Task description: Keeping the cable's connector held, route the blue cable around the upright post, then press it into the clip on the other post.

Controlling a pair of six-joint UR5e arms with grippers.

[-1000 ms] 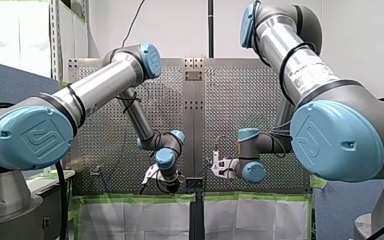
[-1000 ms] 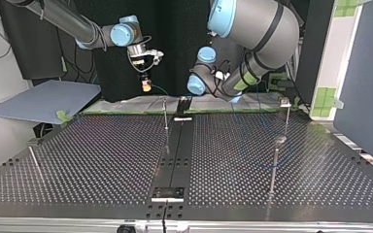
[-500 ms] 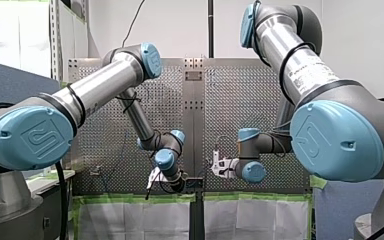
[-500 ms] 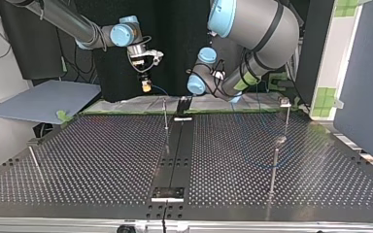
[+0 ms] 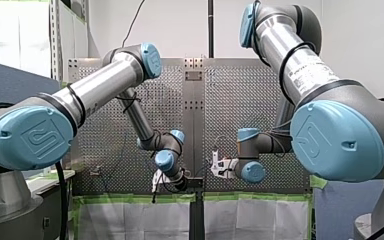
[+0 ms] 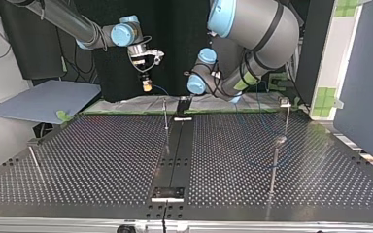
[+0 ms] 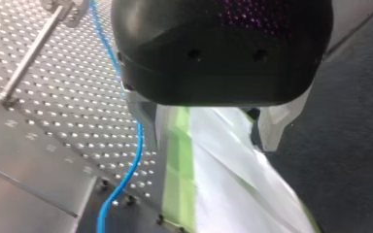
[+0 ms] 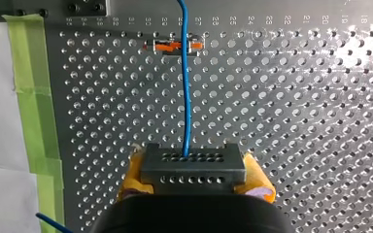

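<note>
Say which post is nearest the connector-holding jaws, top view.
The thin post beside the black centre strip; the other three stand far out at the sides.

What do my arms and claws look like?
My left arm and my right arm: silver tubes, grey joints, light-blue embossed caps, black cables. My left claw: black body, pale fingers. My right claw: black body, yellow pads.

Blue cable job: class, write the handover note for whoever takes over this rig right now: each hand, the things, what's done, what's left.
Right hand: shut on the connector, yellow pads either side.
Left hand: open, empty; the blue cable runs beside it.
Cable leads from the connector out over the perforated panel.
Done: connector held.
Left: routing round the post and the clipping; neither shows as done.
</note>
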